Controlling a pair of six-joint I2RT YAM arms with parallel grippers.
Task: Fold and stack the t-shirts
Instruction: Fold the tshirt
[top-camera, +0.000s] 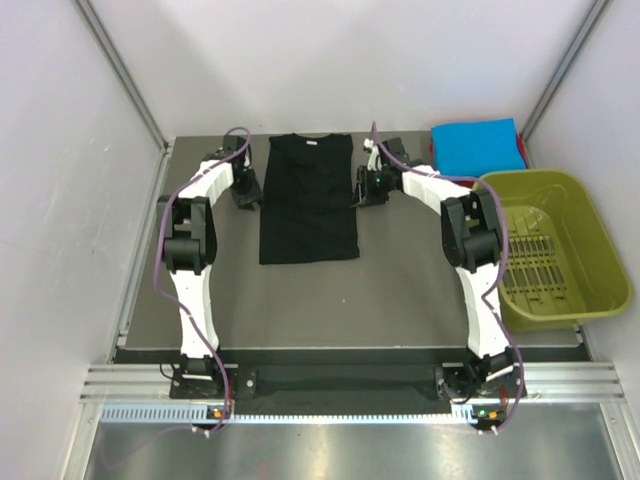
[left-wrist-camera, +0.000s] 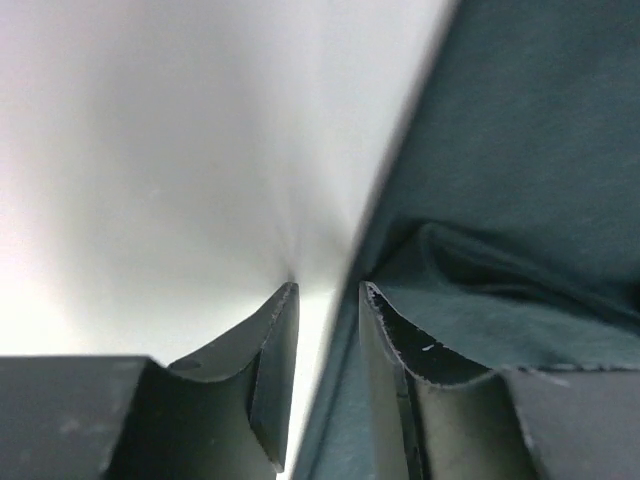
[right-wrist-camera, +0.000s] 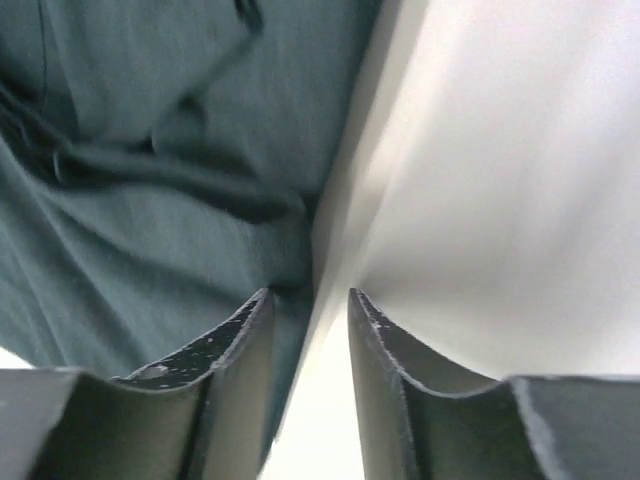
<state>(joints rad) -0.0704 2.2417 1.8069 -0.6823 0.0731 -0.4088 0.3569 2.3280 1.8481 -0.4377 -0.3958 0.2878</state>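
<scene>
Black t-shirt: lying lengthwise toward the tabletop's far edge, collar farthest. Left claw and right claw flanking its long sides, both narrowly parted, gripping nothing, cloth edge lying between each pair.

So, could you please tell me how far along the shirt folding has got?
Done: a blue shirt lies folded on a red one at the far right, and the basket is empty. In hand: the black t-shirt is a long strip, with the left gripper and right gripper at its side edges, fingers parted. Left: folding it crosswise and stacking.
</scene>
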